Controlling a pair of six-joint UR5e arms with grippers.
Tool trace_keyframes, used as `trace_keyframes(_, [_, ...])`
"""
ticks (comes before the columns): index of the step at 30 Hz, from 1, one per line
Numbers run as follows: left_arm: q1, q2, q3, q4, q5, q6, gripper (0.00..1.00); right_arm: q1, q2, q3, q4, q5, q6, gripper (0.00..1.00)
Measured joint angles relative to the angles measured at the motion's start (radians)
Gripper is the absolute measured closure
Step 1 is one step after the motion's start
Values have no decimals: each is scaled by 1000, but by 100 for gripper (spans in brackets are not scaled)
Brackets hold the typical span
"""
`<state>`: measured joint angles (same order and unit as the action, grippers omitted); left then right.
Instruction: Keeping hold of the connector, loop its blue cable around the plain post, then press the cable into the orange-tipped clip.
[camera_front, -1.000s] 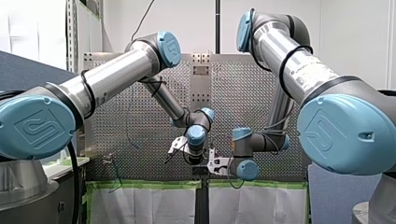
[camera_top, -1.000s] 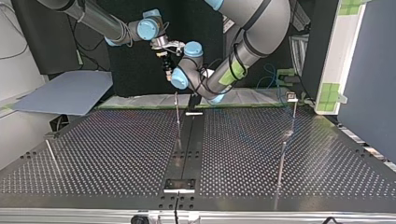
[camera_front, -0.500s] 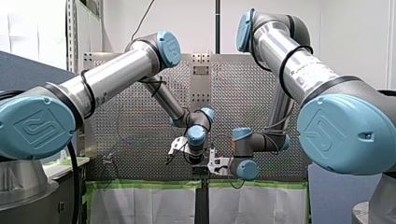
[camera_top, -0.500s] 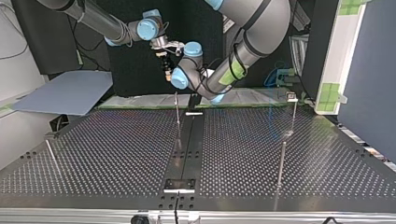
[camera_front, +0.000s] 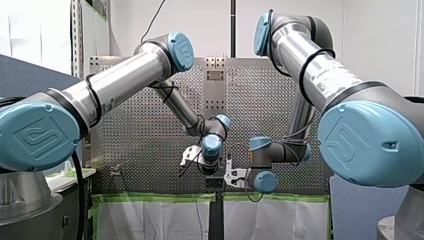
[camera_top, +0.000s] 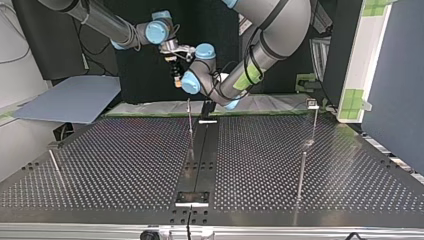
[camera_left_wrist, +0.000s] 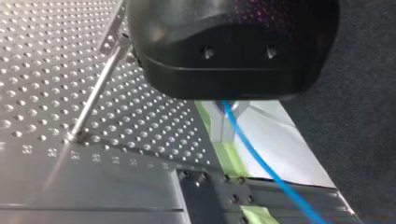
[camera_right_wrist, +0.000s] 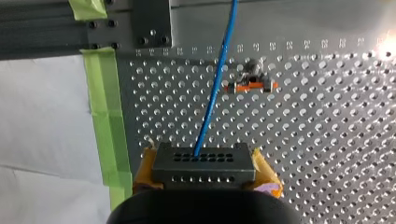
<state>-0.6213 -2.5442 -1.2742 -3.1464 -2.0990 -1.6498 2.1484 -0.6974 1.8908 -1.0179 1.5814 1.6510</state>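
Between the right gripper's (camera_right_wrist: 204, 171) yellow pads (camera_right_wrist: 264, 171): a dark grey rectangular connector block (camera_right_wrist: 204, 163) with two rows of small holes was held clamped, one pad being pressed against each of its short sides.
Blue cable (camera_right_wrist: 214, 95): was seen leaving the holed face of the connector block and running straight ahead of the right gripper, over the perforated metal table (camera_right_wrist: 327, 140) and past its edge.
Orange-tipped clip (camera_right_wrist: 250, 86): was mounted on the table ahead of the right gripper. The blue cable was passed just beside one end of it; whether the two touched could not be told.
Left gripper (camera_left_wrist: 223, 122): only its black housing was shown plainly in the left wrist view, and whether it was open or closed could not be told. The cable was seen emerging from beneath the housing and slanting away.
Thin plain metal post (camera_left_wrist: 95, 93): was stood upright on the table beside the left gripper, apart from the cable.
Green tape (camera_right_wrist: 108, 121): was laid along the table's edge, with a white sheet (camera_right_wrist: 42, 116) beyond it.
Arms: in the top view the right arm (camera_top: 105, 22) and the left arm (camera_top: 265, 30) were brought close together above the table's far edge; in the front view their ends were placed low at the middle, near each other.
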Motion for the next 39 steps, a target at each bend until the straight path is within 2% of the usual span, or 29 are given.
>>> trace_keyframes(8, [-7, 32, -40, 50, 0, -30, 100, -19, 0, 0, 1, 9, 0, 100])
trace_keyframes(17, [-20, 37, -79, 117, 2, -56, 100, -42, 0, -2, -2, 11, 1, 100])
trace_keyframes(29, [-33, 35, -84, 209, 13, -60, 100, -79, -1, -14, -1, 6, 3, 100])
trace_keyframes(39, [-22, 13, -80, 225, 51, -63, 100, -108, -1, -29, 16, 5, 1, 100])
